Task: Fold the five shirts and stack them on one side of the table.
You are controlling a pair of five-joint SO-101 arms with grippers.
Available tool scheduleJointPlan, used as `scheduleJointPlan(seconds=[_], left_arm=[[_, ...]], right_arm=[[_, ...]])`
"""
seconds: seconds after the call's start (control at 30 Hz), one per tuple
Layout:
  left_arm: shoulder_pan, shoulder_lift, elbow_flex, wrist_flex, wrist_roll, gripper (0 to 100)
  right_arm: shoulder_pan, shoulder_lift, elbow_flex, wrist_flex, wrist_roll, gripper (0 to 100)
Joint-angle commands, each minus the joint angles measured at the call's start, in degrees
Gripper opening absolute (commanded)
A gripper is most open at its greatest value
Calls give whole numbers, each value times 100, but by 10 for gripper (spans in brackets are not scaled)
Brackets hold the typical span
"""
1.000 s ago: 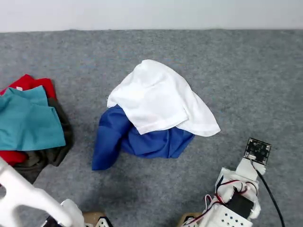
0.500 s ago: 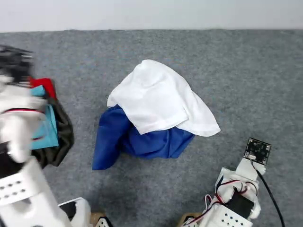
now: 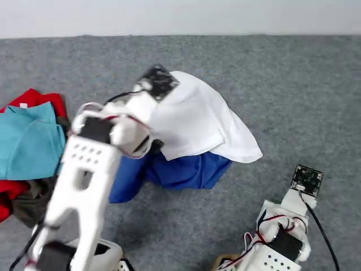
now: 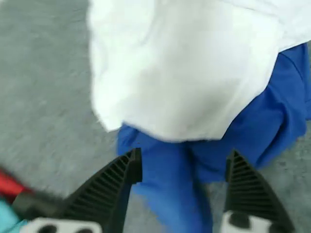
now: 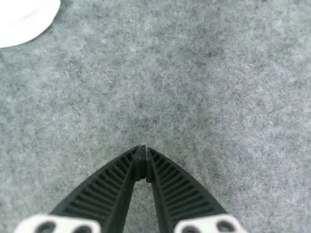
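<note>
Grey counter (image 3: 293,84): released left pincer (image 4: 184,158) over white shirt (image 3: 192,118) atop blue shirt (image 3: 186,169); right pincer (image 5: 143,162) clenched. Probably pickup step; next, grip white shirt.

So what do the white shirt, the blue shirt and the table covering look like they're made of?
White shirt: thin, matte fabric, probably cotton jersey, since it drapes in soft rounded folds. Blue shirt: similar soft matte cloth, crumpled in loose creases under the white one. Table covering: grey felt or short-pile carpet, judging by its fuzzy, speckled texture.
</note>
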Motion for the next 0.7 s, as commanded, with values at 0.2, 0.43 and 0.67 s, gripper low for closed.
scheduleJointPlan(seconds=[0.2, 0.43, 0.67], left_arm=[[457, 2286, -1552, -440, 176, 225], [378, 3385, -2862, -9, 369, 8], [167, 2866, -3899, 853, 404, 12]], right_arm=[[66, -22, 88, 31, -62, 10], [66, -22, 88, 31, -62, 10], [66, -22, 88, 31, -62, 10]])
